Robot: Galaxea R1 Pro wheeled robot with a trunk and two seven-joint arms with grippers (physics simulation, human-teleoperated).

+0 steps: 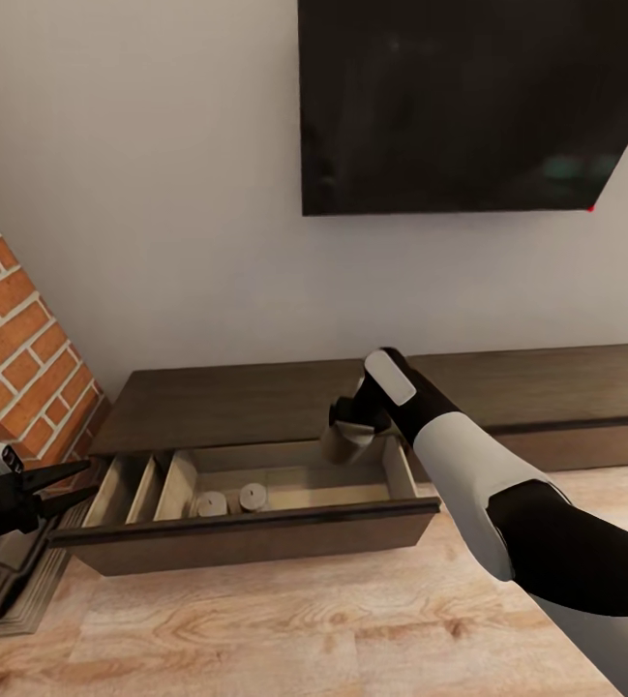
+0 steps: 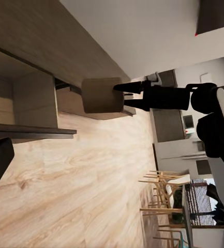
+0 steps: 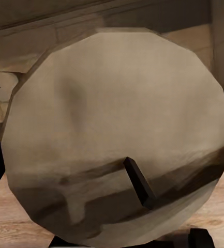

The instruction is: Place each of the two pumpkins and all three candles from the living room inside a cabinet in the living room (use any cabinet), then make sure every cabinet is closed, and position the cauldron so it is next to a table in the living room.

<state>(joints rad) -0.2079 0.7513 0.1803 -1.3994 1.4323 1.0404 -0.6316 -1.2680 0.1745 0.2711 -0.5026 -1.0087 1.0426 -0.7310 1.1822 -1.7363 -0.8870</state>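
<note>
Facing a white wall with a dark screen [image 1: 478,97] above the long brown cabinet [image 1: 284,397], its drawer [image 1: 255,528] standing pulled out. Holding a stubby candle [image 1: 348,438] over the drawer in the right hand [image 1: 357,418], clamped across its sides. Idling beside the bricks, left hand [image 1: 57,489] spread wide, empty. Resting inside already: two candles [image 1: 231,500]. Judging it light, stiff, somewhat slick; gripping mid-body.

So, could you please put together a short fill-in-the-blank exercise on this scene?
1. The cabinet drawer is ____.
2. The number of candles already lying in the drawer is ____.
3. The right gripper holds a third candle above the ____.
4. The left gripper holds ____.

Missing words: open; two; drawer; nothing
</note>
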